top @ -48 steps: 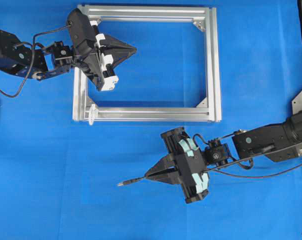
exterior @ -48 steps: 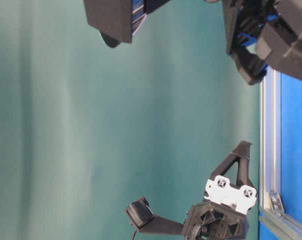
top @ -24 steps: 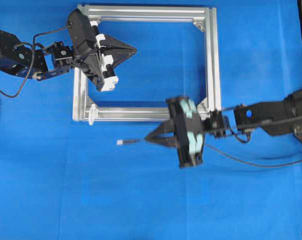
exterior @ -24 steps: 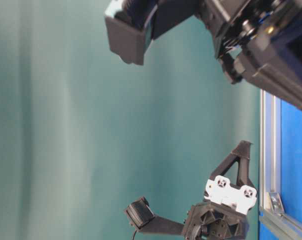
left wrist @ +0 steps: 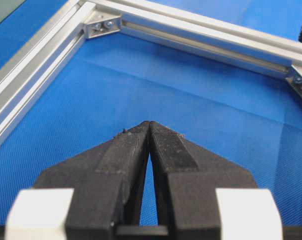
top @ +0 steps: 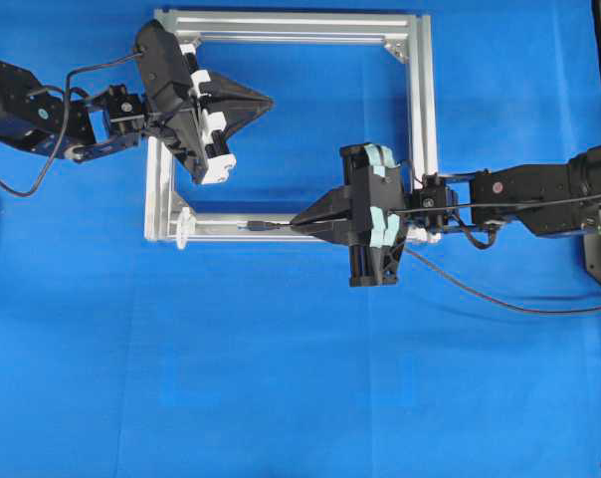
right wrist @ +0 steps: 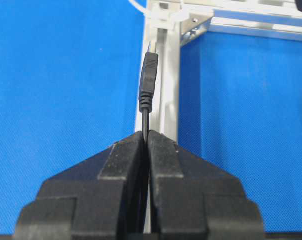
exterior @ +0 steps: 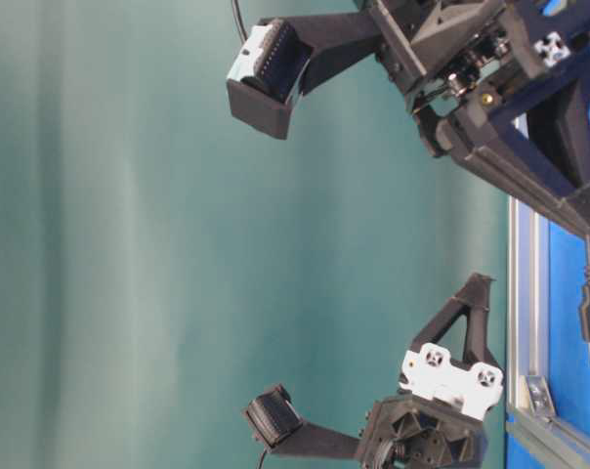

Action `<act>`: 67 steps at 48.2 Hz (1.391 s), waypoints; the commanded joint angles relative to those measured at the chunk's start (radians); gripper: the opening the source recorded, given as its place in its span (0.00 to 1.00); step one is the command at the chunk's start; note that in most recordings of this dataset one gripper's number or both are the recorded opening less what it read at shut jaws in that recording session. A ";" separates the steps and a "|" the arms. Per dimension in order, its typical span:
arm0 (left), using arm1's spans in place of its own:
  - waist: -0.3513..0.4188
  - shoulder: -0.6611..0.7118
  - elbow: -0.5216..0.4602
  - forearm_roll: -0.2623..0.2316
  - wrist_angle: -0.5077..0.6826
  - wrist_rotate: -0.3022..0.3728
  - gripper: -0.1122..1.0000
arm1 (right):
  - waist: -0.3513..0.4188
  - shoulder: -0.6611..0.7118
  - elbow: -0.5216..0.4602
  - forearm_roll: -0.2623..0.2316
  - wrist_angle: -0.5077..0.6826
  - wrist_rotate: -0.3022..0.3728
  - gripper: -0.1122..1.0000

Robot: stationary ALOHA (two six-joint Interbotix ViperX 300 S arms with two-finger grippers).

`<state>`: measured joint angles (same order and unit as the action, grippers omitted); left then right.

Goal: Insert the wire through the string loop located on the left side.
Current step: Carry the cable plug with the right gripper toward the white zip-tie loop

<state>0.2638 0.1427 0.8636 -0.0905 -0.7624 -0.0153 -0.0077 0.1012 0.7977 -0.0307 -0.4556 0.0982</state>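
The wire's black plug (top: 264,227) sticks out leftward from my right gripper (top: 296,224), which is shut on the wire just behind it. The plug lies over the lower bar of the silver frame (top: 420,119) and points at the whitish string loop (top: 183,227) on the frame's lower-left corner, a short gap away. In the right wrist view the plug (right wrist: 149,82) lines up along the bar below the loop (right wrist: 156,15). My left gripper (top: 269,100) is shut and empty, above the frame's upper-left interior, its fingertips (left wrist: 141,131) pressed together.
The wire's slack (top: 480,299) trails right behind the right arm over the blue mat. Corner brackets (left wrist: 102,25) sit inside the frame. The left arm's body overlaps the frame's left bar (top: 153,189) just above the loop.
My right gripper has carried the wire from the open mat below the frame up onto its lower bar, plug now aimed at the loop. The left gripper has stayed put.
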 commanded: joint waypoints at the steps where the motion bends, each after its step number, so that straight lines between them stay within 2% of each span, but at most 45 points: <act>1: -0.005 -0.032 -0.009 0.003 -0.005 -0.002 0.12 | -0.002 -0.020 -0.020 0.003 -0.009 0.000 0.10; 32: -0.008 -0.032 -0.009 0.003 -0.005 -0.002 0.12 | -0.002 0.120 -0.187 0.000 -0.011 0.000 0.10; 67: -0.008 -0.032 -0.008 0.002 -0.005 -0.002 0.12 | -0.002 0.143 -0.204 -0.002 -0.011 -0.002 0.10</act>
<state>0.2592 0.1427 0.8652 -0.0905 -0.7624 -0.0153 -0.0077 0.2608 0.6121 -0.0307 -0.4571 0.0982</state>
